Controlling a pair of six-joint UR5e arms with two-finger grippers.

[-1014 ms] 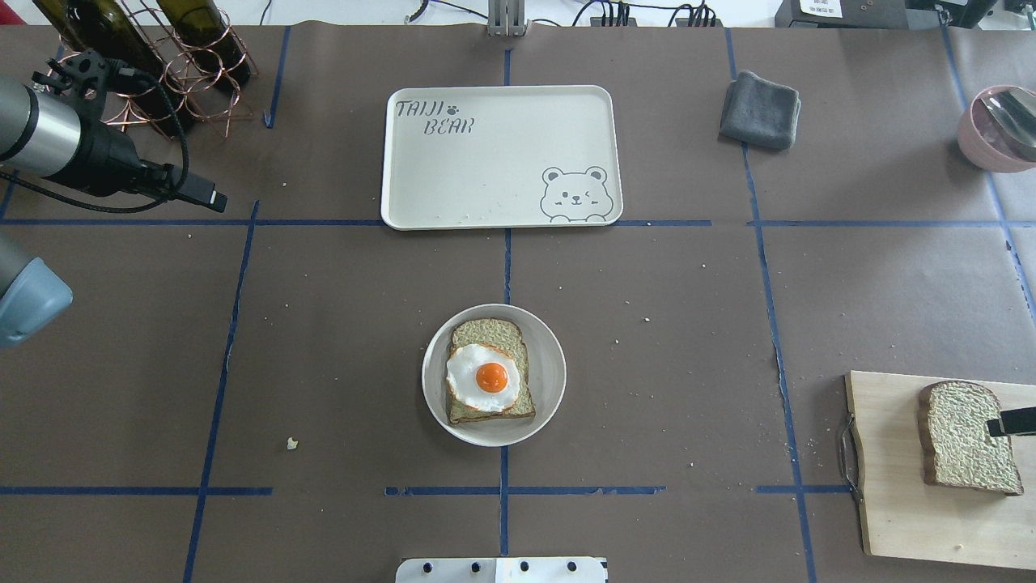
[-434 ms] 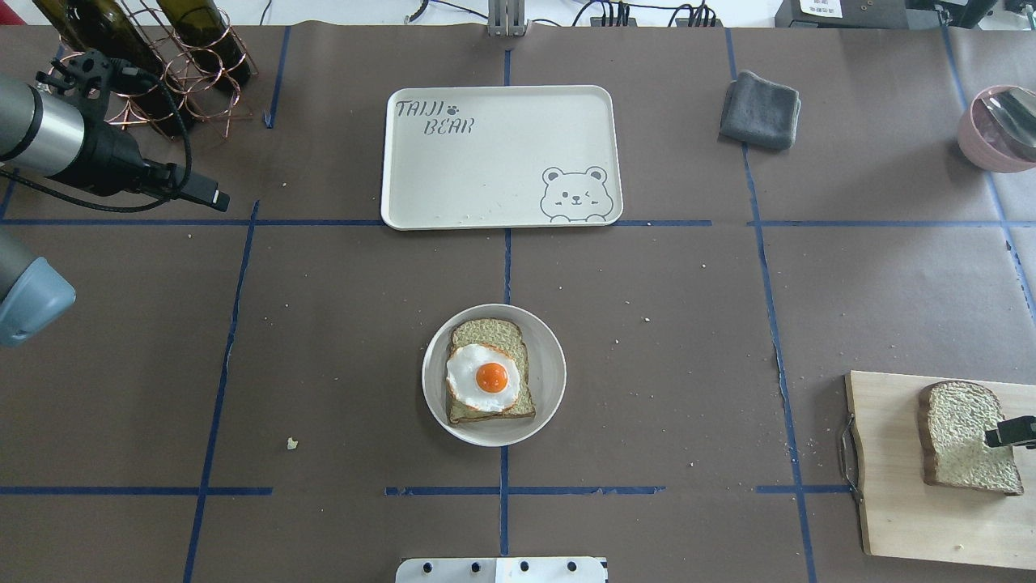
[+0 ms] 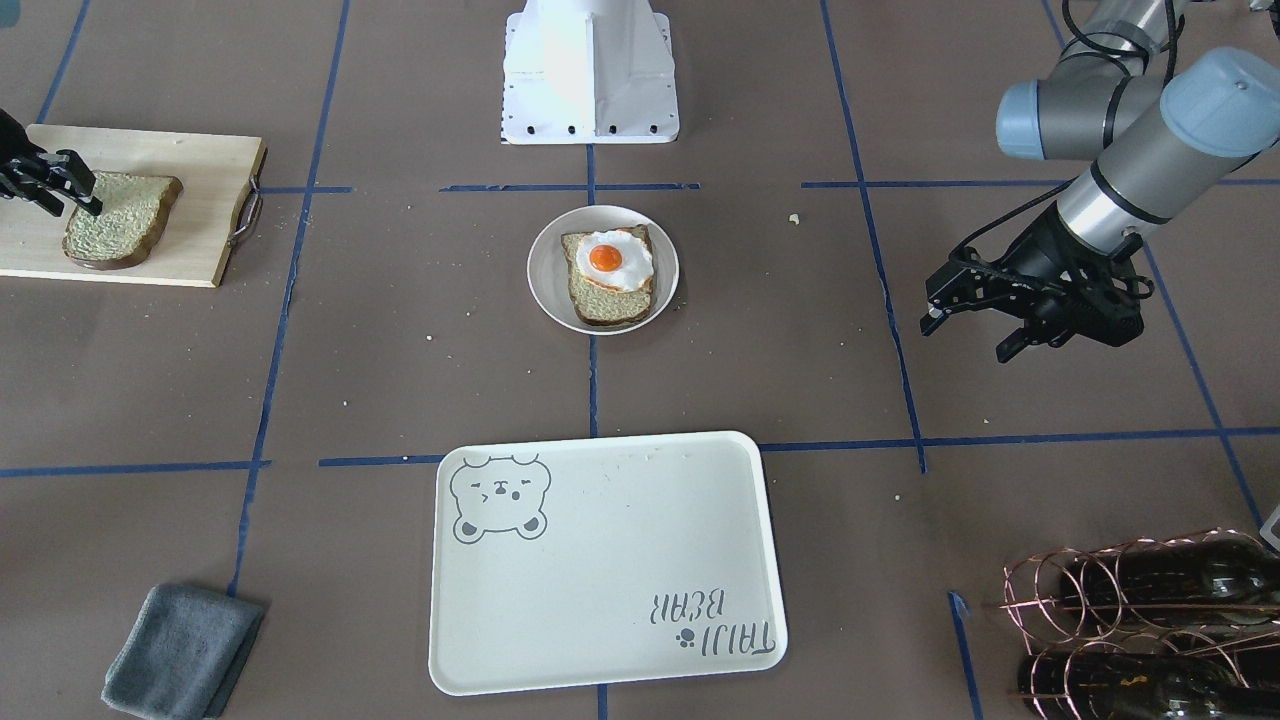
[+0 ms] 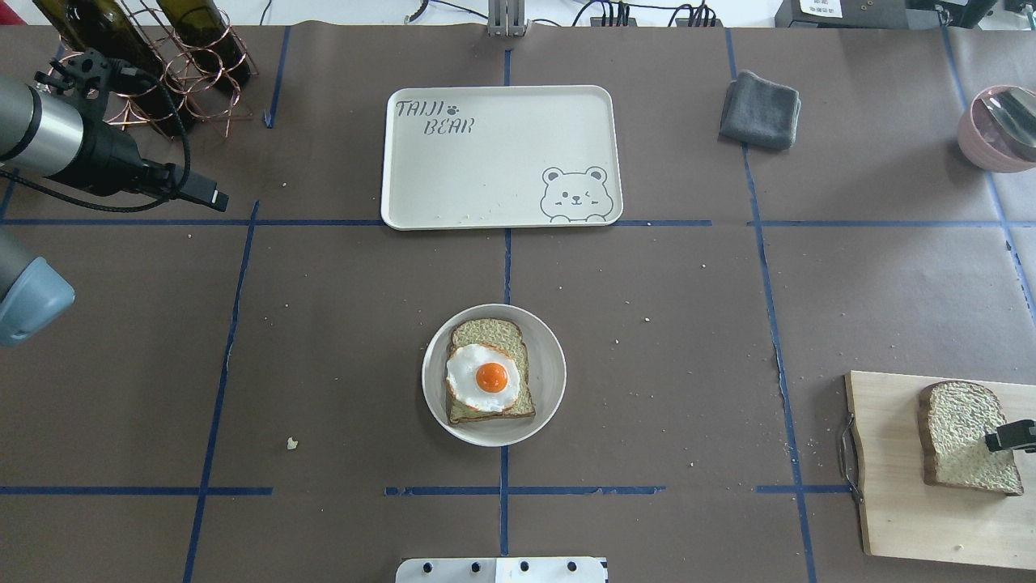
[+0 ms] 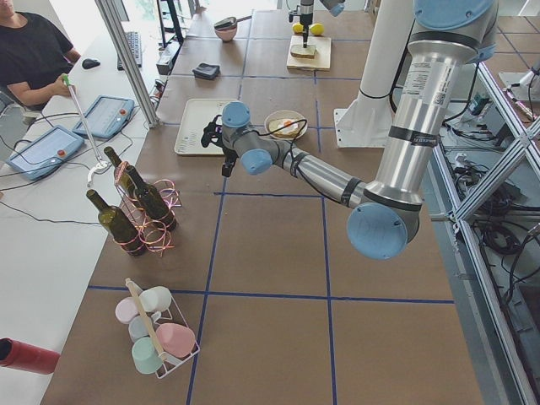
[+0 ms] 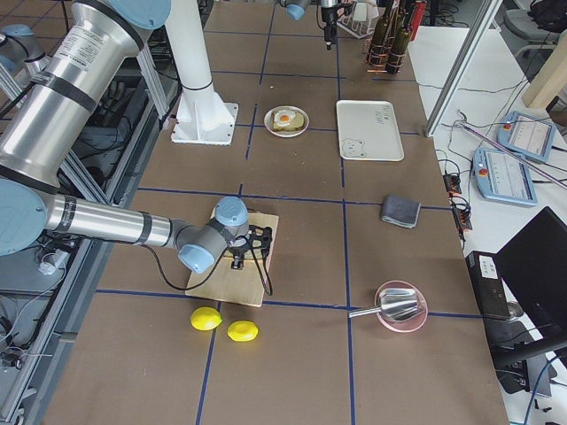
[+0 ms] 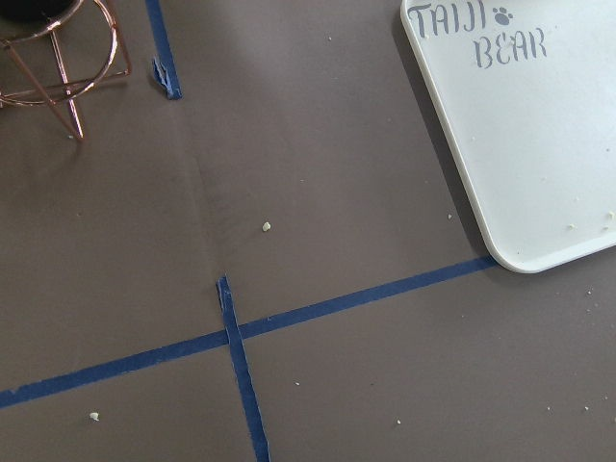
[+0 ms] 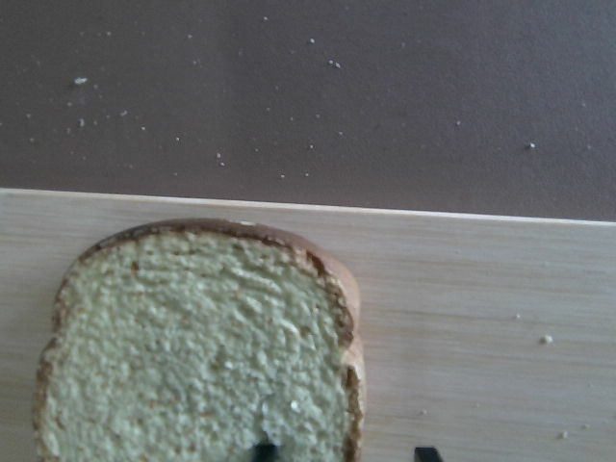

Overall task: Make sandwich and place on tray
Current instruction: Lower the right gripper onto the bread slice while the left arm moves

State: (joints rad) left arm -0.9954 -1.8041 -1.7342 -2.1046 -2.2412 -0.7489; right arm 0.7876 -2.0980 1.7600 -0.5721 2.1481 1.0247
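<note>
A small round off-white plate (image 4: 555, 380) near the table's middle holds one bread slice (image 4: 484, 332) with a fried egg (image 4: 484, 377) on top; it also shows in the front view (image 3: 540, 270). A second bread slice (image 4: 959, 437) lies flat on the wooden cutting board (image 4: 890, 486). My right gripper (image 4: 1004, 440) is half open and closing just above this slice's edge; in the right wrist view (image 8: 342, 450) one fingertip is over the bread (image 8: 192, 356) and the other over the board. The cream bear tray (image 4: 502, 154) is bare. My left gripper (image 3: 965, 335) hangs open and empty, off the tray's side.
A copper rack with wine bottles (image 4: 162, 57) stands behind the left arm. A folded grey cloth (image 4: 761, 109) lies right of the tray. A pink bowl with a spoon (image 4: 995, 129) is at the far right. Two lemons (image 6: 226, 325) lie by the cutting board.
My right gripper has come down and a little toward the near edge over the loose slice. The slice, the plate and the left arm have hardly moved.
</note>
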